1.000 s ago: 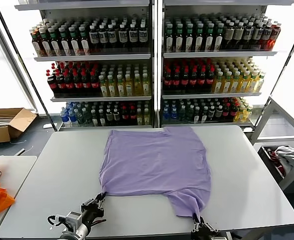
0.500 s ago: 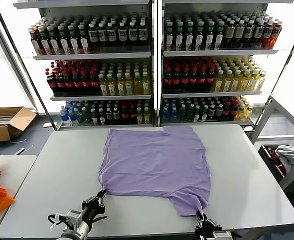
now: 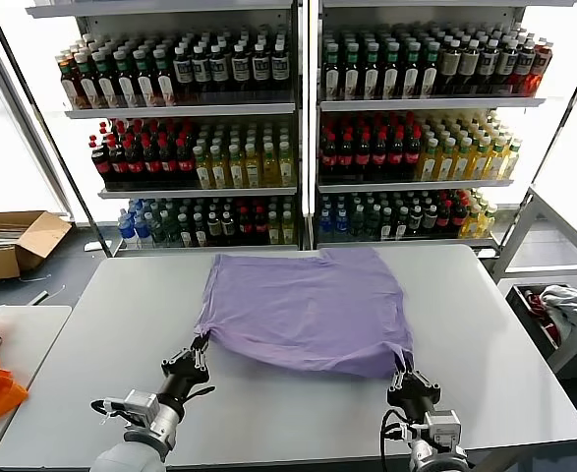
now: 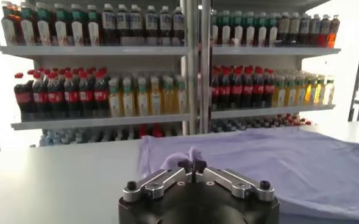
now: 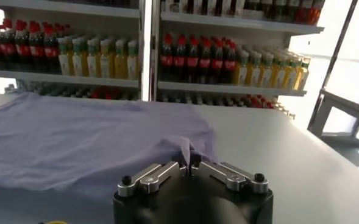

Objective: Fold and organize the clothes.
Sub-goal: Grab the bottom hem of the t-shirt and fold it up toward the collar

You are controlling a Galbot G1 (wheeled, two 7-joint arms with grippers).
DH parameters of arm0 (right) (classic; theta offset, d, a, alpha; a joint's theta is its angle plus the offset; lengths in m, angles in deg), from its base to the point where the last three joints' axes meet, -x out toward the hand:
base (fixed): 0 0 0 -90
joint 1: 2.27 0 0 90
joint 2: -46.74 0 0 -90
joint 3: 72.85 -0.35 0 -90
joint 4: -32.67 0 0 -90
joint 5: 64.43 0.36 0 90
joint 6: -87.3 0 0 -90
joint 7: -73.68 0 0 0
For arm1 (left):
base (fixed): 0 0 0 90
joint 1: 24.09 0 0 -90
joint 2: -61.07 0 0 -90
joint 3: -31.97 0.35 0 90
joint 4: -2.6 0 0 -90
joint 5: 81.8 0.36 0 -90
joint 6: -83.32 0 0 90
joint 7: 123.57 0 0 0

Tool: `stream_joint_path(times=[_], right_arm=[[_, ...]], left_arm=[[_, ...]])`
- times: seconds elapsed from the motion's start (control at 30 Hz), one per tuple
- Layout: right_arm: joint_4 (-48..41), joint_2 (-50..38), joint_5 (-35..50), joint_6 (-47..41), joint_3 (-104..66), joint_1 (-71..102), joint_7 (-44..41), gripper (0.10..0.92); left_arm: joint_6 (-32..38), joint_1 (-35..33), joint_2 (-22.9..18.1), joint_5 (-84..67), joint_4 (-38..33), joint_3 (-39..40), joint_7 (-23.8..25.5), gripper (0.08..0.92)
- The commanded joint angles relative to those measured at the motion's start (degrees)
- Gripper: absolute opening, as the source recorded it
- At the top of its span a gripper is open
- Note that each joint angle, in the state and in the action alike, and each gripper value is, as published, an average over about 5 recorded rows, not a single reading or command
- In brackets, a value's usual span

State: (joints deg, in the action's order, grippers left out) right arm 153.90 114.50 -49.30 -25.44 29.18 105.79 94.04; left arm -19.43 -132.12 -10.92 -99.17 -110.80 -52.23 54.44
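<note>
We see the purple T-shirt point(image 3: 308, 310) spread on the table point(image 3: 504, 364). Our left gripper point(image 3: 199, 346) pinches its near left corner; our right gripper point(image 3: 406, 373) is clamped on its near right corner.

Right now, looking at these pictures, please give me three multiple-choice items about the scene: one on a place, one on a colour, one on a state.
1. Where does the T-shirt lie?
A. on the grey table
B. on a drinks shelf
C. in the cardboard box

2. What colour is the T-shirt?
A. bright orange
B. light purple
C. white and grey

3. How do the left claw and the right claw stand?
A. both open above the cloth
B. only the left one is shut
C. both shut on the near edge of the T-shirt

Answers:
1 A: the cloth lies spread on the tabletop before the shelves.
2 B: the whole garment is plain lavender.
3 C: each wrist view shows purple cloth pinched between closed fingers.
</note>
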Motion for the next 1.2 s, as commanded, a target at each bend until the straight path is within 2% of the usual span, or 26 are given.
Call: stream_joint_path(times=[0.03, 0.33, 0.67, 0.77, 0.9, 1.0, 1.2], right_arm=[[-10.4, -0.2, 0.5, 1.9, -0.2, -13.2, -2.8, 0.124], [-21.8, 0.0, 2.7, -0.8, 2.6, -23.8, -3.7, 0.124], [-28.0, 1.1, 3.4, -4.1, 4.3, -26.1, -4.9, 0.125], [-28.9, 2.0, 3.9, -4.6, 4.0, -26.3, -4.7, 0.147], [-30.0, 3.4, 5.0, -5.1, 3.5, -27.1, -3.9, 0.245], [-30.2, 5.0, 9.0, -4.6, 2.8, -27.8, -1.3, 0.332], [-26.9, 7.1, 19.3, -3.6, 1.5, -28.5, 5.8, 0.505]], left_arm=[[2.4, 14.2, -1.5, -1.5, 11.7, 0.4, 0.0, 0.084], [0.9, 21.1, -2.1, -0.9, 22.0, 3.5, -0.1, 0.084], [-3.0, 24.0, -1.5, -0.5, 26.8, 5.1, -0.2, 0.084], [-3.8, 24.8, -1.4, 0.2, 27.5, 5.7, -0.2, 0.084], [-4.5, 25.7, -1.6, 1.6, 28.4, 6.0, -0.7, 0.084], [-5.3, 25.8, -1.7, 2.3, 27.7, 5.9, -1.5, 0.113], [-8.1, 24.0, -0.9, 2.3, 21.8, 5.8, -2.9, 0.277]])
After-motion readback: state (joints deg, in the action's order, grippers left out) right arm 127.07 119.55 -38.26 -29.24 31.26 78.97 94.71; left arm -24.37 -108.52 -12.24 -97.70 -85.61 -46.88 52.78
